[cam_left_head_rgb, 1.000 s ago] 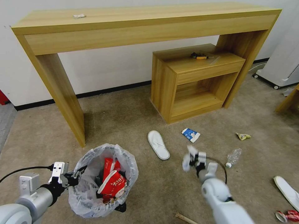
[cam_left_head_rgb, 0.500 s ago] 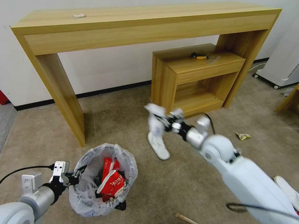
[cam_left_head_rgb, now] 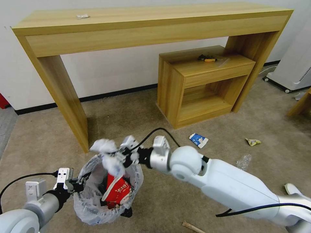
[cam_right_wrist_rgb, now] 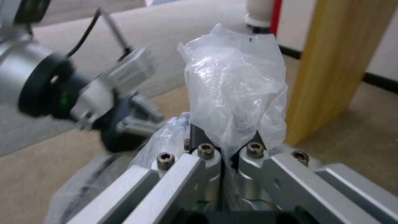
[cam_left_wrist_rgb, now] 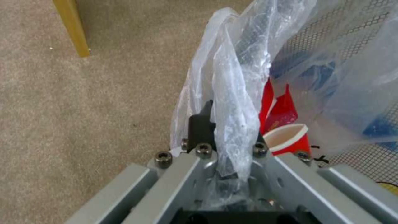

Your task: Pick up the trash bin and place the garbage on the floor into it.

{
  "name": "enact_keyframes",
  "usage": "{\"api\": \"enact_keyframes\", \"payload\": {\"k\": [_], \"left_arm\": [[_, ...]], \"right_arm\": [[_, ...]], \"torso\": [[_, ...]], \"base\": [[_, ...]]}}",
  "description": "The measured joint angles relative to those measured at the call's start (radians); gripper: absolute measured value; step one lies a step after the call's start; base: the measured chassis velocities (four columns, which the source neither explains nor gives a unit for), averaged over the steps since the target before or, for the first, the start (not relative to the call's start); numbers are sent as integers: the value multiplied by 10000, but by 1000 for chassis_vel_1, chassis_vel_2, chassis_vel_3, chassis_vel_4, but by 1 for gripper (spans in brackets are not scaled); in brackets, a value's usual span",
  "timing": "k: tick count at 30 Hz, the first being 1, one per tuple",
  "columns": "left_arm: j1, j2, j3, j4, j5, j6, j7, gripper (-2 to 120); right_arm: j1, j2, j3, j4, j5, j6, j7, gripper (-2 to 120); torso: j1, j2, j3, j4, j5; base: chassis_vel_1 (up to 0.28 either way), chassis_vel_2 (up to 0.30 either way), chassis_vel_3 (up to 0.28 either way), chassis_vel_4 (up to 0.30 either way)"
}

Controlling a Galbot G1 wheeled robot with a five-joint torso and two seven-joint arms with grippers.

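Note:
The trash bin (cam_left_head_rgb: pixel 92 207), black with a crinkly white liner, is gripped at its rim by my left gripper (cam_left_head_rgb: pixel 76 186), which is shut on the liner (cam_left_wrist_rgb: pixel 236 77). A red-white paper cup (cam_left_head_rgb: pixel 117 191) and red wrappers lie inside. My right gripper (cam_left_head_rgb: pixel 121 157) hangs over the bin's far rim, shut on a crumpled piece of clear plastic garbage (cam_left_head_rgb: pixel 107 150), which the right wrist view shows pinched between the jaws (cam_right_wrist_rgb: pixel 236 90). On the floor (cam_left_head_rgb: pixel 168 194) lie a blue-white carton (cam_left_head_rgb: pixel 198 140), a yellow wrapper (cam_left_head_rgb: pixel 252 141), a clear bottle (cam_left_head_rgb: pixel 243 161) and a wooden stick (cam_left_head_rgb: pixel 192 227).
A long wooden console table (cam_left_head_rgb: pixel 69 106) stands just behind the bin. A low wooden shelf unit (cam_left_head_rgb: pixel 201 87) sits to its right, and a white wheeled appliance (cam_left_head_rgb: pixel 291 71) at the far right. A white slipper (cam_left_head_rgb: pixel 291 189) peeks out past my right arm.
My right arm swung left from the open carpet, past the shelf unit, to above the bin, carrying the clear plastic. The left gripper and bin barely moved.

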Motion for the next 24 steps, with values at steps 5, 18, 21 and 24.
{"api": "enact_keyframes", "payload": {"k": [5,18,21,24], "left_arm": [[-15,12,37,-72,-15,0,-17,0],[-56,37,-15,-126,-55,0,11,0],[-72,27,-34,-127,-71,0,14,0],[-73,17,-79,-127,-113,0,24,0]], "right_arm": [[60,41,-610,-64,-265,-81,454,10],[158,533,-989,-461,26,-221,1060,59],[258,538,-1028,-465,157,-261,1074,68],[333,519,-1070,-466,218,-276,1094,76]], "torso": [[0,0,0,-1,2],[0,-1,0,0,2],[0,0,-1,-1,2],[0,-1,-1,-1,2]], "base": [[0,0,0,0],[0,0,0,0],[0,0,0,0],[0,0,0,0]]}}
